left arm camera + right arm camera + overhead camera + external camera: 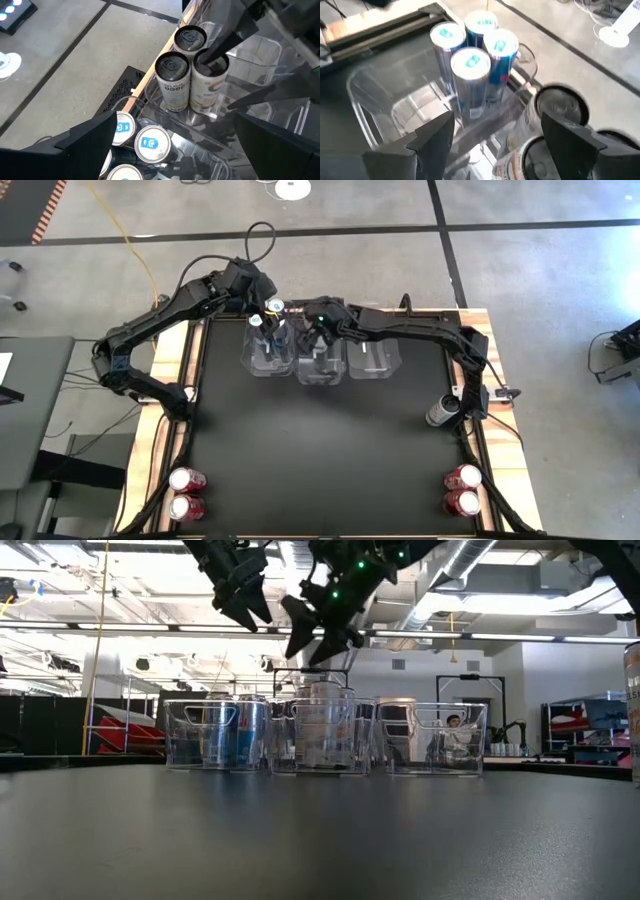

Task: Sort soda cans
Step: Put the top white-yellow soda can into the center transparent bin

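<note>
Both grippers hang open and empty, left gripper [272, 315] above the left bin [268, 363] of four blue cans [472, 62], right gripper [318, 330] above the middle bin's [320, 372] grey cans [172, 67], while four red cans [186, 479] wait unsorted at the table's near corners.

We saw a matt black tabletop [320, 450] edged in pale bare wood. The bins [372, 360] were clear, glossy plastic that caught the light. The soda cans [470, 75] were smooth metal with bright silver or black tops, and the red cans [186, 492] shone too. Both arms looked like dull dark plastic.
</note>
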